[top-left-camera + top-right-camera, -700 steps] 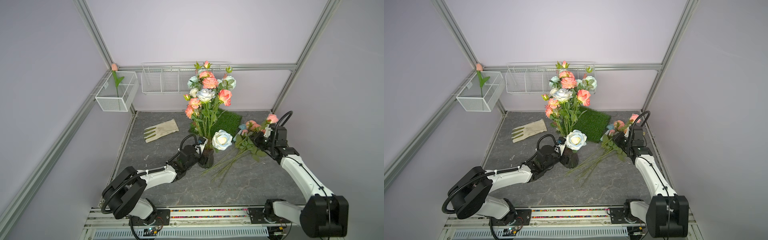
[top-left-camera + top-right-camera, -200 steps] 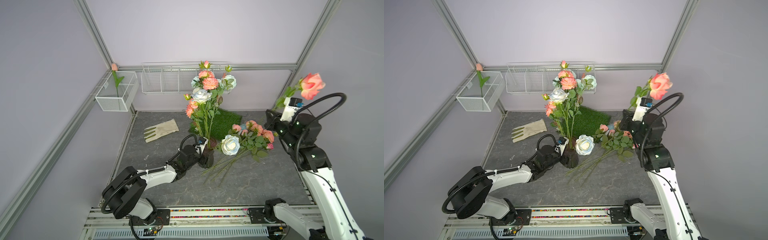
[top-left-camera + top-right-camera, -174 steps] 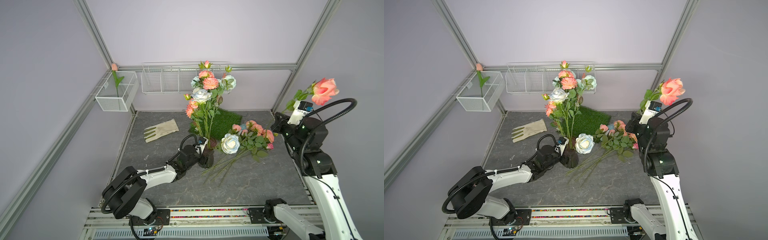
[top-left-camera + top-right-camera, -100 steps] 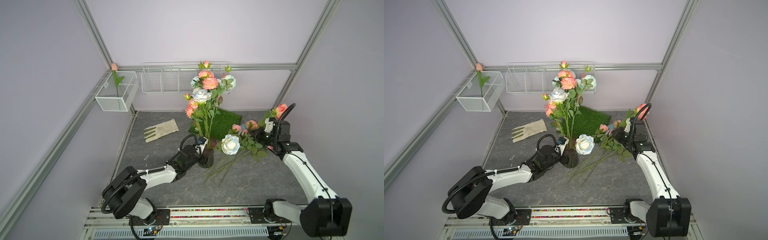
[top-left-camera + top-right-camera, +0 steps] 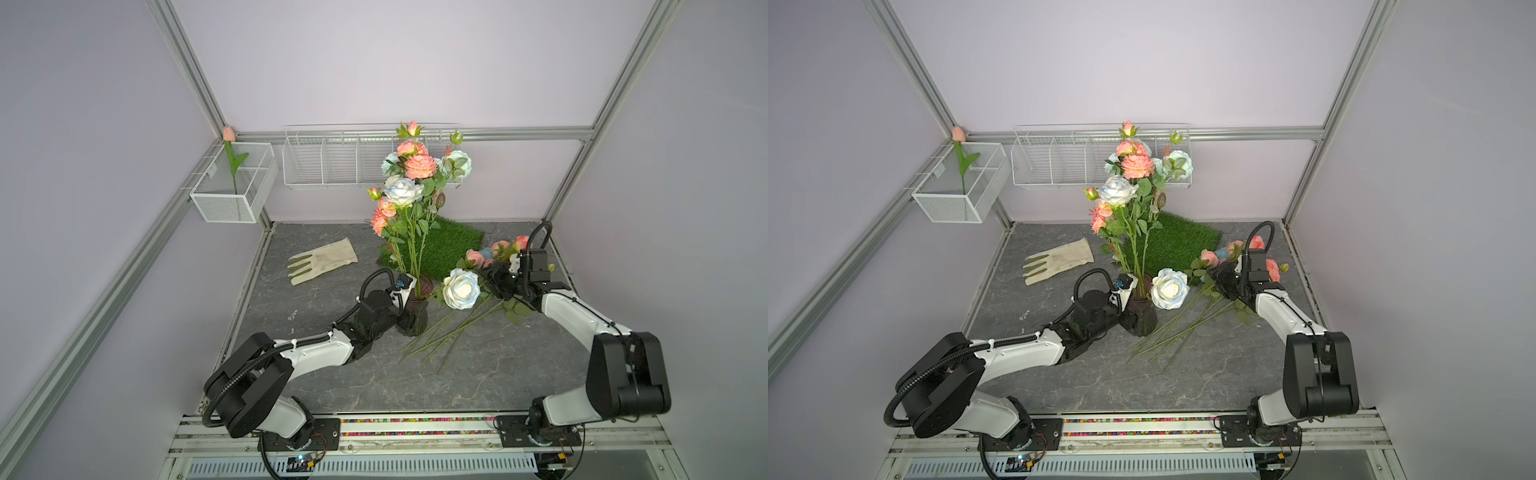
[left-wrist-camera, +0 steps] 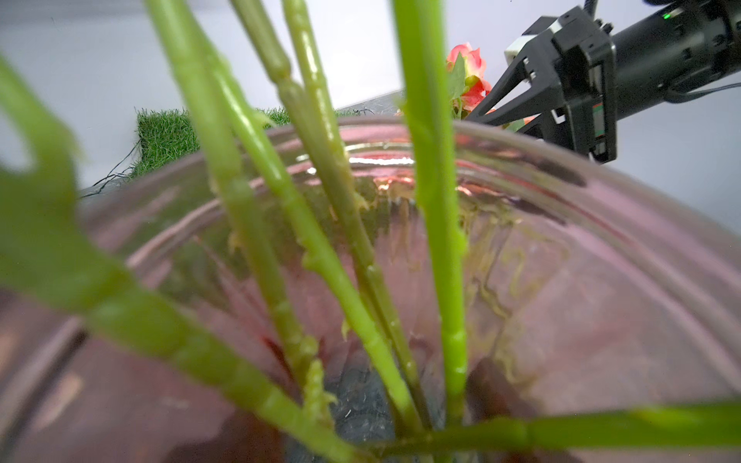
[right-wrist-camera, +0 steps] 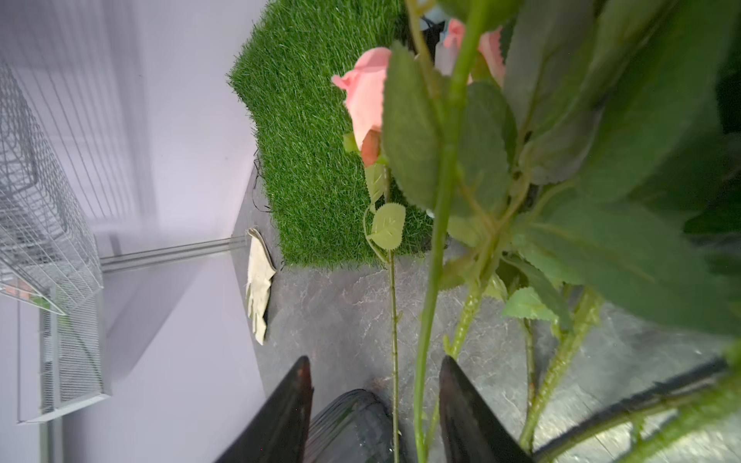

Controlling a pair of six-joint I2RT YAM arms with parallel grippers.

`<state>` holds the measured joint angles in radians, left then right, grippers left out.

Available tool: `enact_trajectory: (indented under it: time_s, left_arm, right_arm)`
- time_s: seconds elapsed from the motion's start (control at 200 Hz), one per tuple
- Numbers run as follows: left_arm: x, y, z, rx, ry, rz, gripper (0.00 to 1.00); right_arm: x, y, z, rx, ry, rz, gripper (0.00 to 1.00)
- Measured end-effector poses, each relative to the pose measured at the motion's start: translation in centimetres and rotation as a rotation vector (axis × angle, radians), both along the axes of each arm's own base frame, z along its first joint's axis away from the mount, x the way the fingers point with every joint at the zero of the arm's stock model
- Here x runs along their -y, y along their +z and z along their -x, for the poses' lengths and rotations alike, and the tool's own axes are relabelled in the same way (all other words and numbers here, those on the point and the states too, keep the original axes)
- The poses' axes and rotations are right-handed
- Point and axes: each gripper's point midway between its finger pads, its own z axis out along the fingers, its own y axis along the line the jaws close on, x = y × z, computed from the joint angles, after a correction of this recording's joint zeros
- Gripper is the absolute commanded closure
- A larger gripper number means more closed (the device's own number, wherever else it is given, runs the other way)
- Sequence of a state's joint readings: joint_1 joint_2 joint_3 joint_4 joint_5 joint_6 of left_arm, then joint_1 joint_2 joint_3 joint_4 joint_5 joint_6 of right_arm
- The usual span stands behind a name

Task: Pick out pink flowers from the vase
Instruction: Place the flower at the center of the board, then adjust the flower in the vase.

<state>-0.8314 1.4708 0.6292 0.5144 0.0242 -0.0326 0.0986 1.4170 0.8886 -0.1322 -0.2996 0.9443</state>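
Left gripper (image 5: 402, 321) is clamped on the body of the dark ribbed glass vase (image 5: 417, 320), which stands upright on the grey stone-pattern table (image 5: 478, 382), near its middle. In the vase are pink flowers (image 5: 420, 166), ruffled salmon blooms and small buds on tall leafy stems, mixed with white-blue roses (image 5: 403, 192). The left wrist view looks down into the vase mouth, where several green stems (image 6: 435, 240) cross inside the glass. Right gripper (image 7: 375, 360) is low over the table to the right of the vase, its jaws apart. Two stems run through the gap, neither visibly pinched. Around it is a loose heap: pink roses (image 5: 473, 255) with heads near the right edge of the grass mat (image 5: 453, 245) and bare stem ends fanned toward the front. A large white-blue rose (image 5: 459, 289) leans out of the vase to the right. A cream glove (image 5: 322, 266) lies left of the mat. A mesh basket (image 5: 224, 208) on the left wall holds a peach tulip (image 5: 227, 134).
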Motion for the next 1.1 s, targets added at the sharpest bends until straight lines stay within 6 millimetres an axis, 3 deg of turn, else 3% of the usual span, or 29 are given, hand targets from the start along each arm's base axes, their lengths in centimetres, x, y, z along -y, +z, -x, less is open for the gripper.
enact_trajectory:
  time_s: [0.145, 0.24, 0.425, 0.61, 0.74, 0.915, 1.015, 1.1]
  left_arm:
    - [0.0, 0.0, 0.0, 0.0, 0.0, 0.0, 1.0]
    - [0.0, 0.0, 0.0, 0.0, 0.0, 0.0, 1.0]
    - [0.0, 0.0, 0.0, 0.0, 0.0, 0.0, 1.0]
    - [0.0, 0.0, 0.0, 0.0, 0.0, 0.0, 1.0]
    - [0.0, 0.0, 0.0, 0.0, 0.0, 0.0, 1.0]
    - [0.0, 0.0, 0.0, 0.0, 0.0, -0.001, 1.0]
    - [0.0, 0.0, 0.0, -0.001, 0.0, -0.001, 1.0]
    - [0.0, 0.0, 0.0, 0.0, 0.0, 0.0, 1.0]
  right_arm:
    - [-1.2, 4.7, 2.1, 0.131, 0.07, 0.124, 0.5]
    - [-2.8, 7.0, 3.7, 0.212, 0.17, 0.176, 0.57]
    - [-8.1, 8.0, 9.4, 0.328, 0.515, 0.203, 0.64]
    - [-14.1, 8.7, 17.6, 0.433, 0.931, 0.033, 0.64]
    - [-16.9, 10.6, 20.7, 0.517, 1.12, -0.064, 0.64]
    - [-19.3, 15.1, 19.6, 0.662, 1.191, -0.124, 0.61]
    - [-20.4, 17.2, 17.7, 0.741, 1.166, -0.11, 0.59]
    - [-21.2, 18.3, 14.7, 0.772, 1.097, -0.061, 0.58]
